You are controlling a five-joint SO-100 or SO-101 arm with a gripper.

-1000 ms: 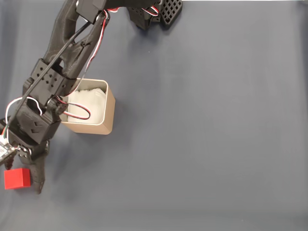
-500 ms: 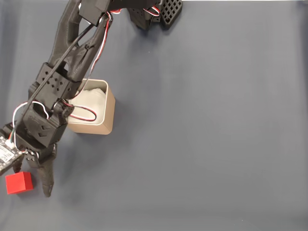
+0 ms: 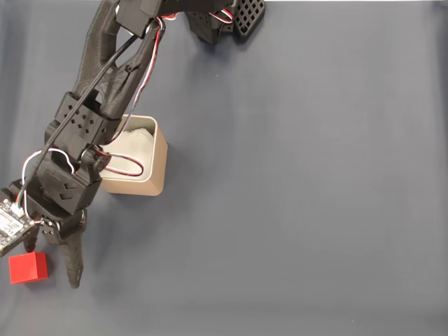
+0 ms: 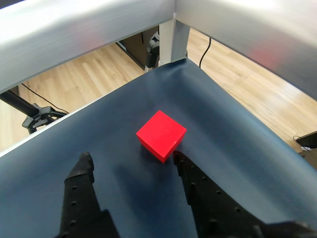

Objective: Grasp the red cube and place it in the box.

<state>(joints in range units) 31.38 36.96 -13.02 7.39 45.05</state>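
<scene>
Red and matte, the small solid cube (image 4: 161,135) rests on the dark blue-grey cloth table cover (image 3: 301,175), near the table's lower left corner in the fixed view (image 3: 29,267) and close to a table corner in the wrist view.

Task status: the grasp is not yet made. The black two-finger gripper (image 4: 132,161) has its fingers spread apart and holds nothing. In the wrist view the cube lies just ahead of the fingertips, nearer the right-hand finger (image 4: 198,186) and seemingly beside its tip; whether they touch cannot be told. In the fixed view the gripper (image 3: 52,262) sits beside the cube.

Remaining steps, by judgement: advance so the cube lies between the fingers, close on it, lift, carry it to the box, and release.

Destination: the tan square box with rounded corners and white padding (image 3: 143,164) stands apart from the cube, partly covered by the black arm (image 3: 91,126) in the fixed view. No cube is seen inside it.

Markings: no brand, label or legible writing is visible on the cube, box or arm.
</scene>
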